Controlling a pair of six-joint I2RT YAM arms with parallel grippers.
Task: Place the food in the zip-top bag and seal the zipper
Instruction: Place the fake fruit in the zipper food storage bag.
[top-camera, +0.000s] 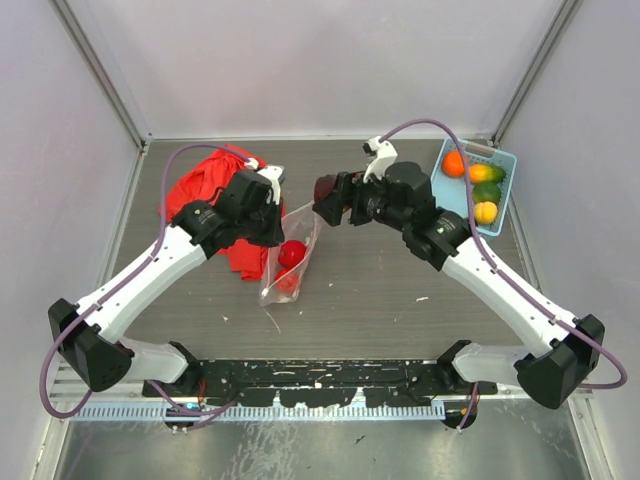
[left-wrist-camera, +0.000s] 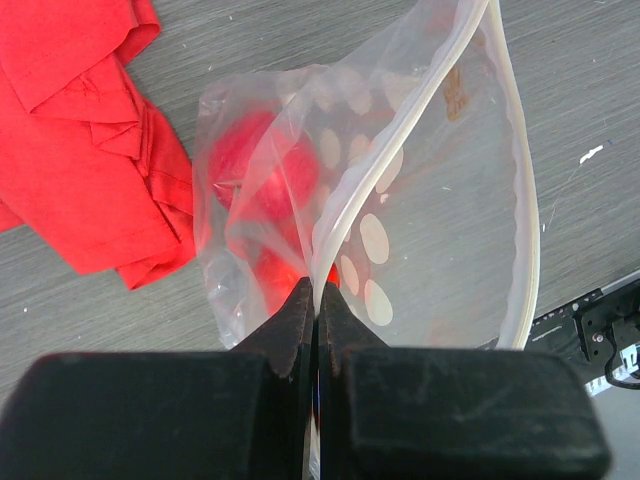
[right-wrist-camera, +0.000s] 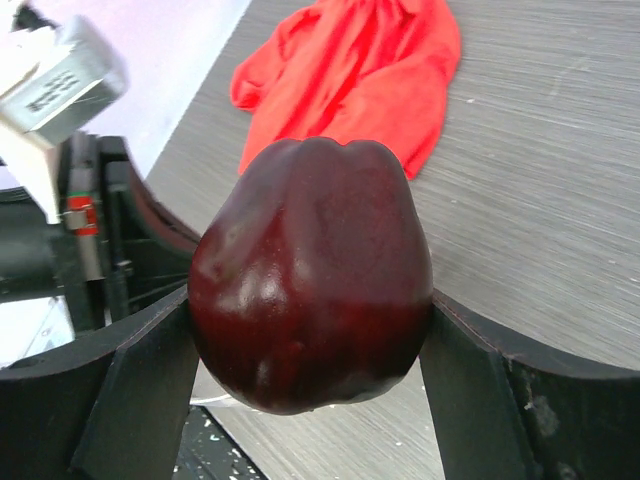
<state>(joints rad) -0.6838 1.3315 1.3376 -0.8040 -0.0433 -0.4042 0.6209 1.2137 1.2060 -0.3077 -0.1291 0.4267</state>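
left pincer (left-wrist-camera: 318, 305) pinches limp zip-top bag (left-wrist-camera: 440, 250) rim | right pincer (right-wrist-camera: 310, 385) clamps glossy dark purple pepper (right-wrist-camera: 310, 260) | likely slippery: hold widest sides

A robotics lab cell: white panel walls (top-camera: 320, 60) on metal posts (top-camera: 102, 70) enclose a grey table (top-camera: 380, 290) at 9, 12 and 3 o'clock; two robot arms (top-camera: 150, 272) (top-camera: 500, 290) bolted to a black rail (top-camera: 320, 376) at 6 o'clock

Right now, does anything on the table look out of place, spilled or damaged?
Only the red cloth: it lies crumpled right beside the zip-top bag and is not food for the bag. Nothing looks spilled or damaged.
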